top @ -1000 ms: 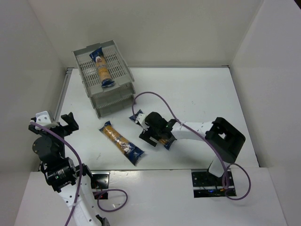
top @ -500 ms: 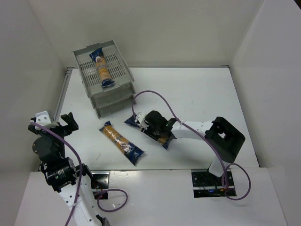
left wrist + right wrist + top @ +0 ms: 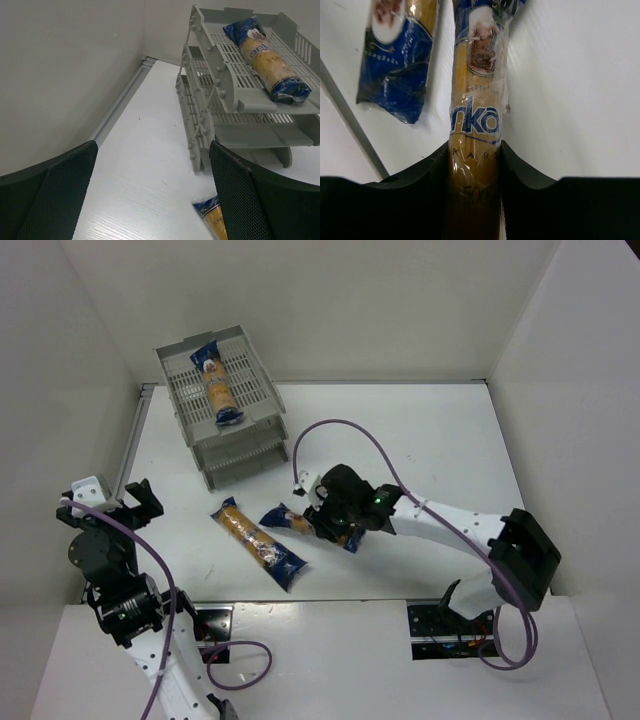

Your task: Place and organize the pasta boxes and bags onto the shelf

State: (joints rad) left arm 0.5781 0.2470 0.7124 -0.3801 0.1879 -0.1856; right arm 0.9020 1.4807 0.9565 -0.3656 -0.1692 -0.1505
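White table (image 3: 430, 440): right gripper (image 3: 332, 523) clamped around one pasta bag (image 3: 283, 518), whose blue end sticks out at its 9 o'clock. Second bag (image 3: 255, 543) lies flat just beyond; third bag (image 3: 218, 388) sits on the shelf (image 3: 240, 455) top tray at 11 o'clock. Left gripper (image 3: 150, 170) spread wide, holding nothing.

1. The white table (image 3: 440, 440) is a plain surface, walled at the far end and both sides.
2. The shelf (image 3: 232, 468) stands on it, far left.
3. One pasta bag (image 3: 255, 543) lies flat and diagonal, near the shelf front but apart from it.
4. A second pasta bag (image 3: 283, 519) sits just beside it, clamped in the right gripper (image 3: 474, 150); table contact not determinable.
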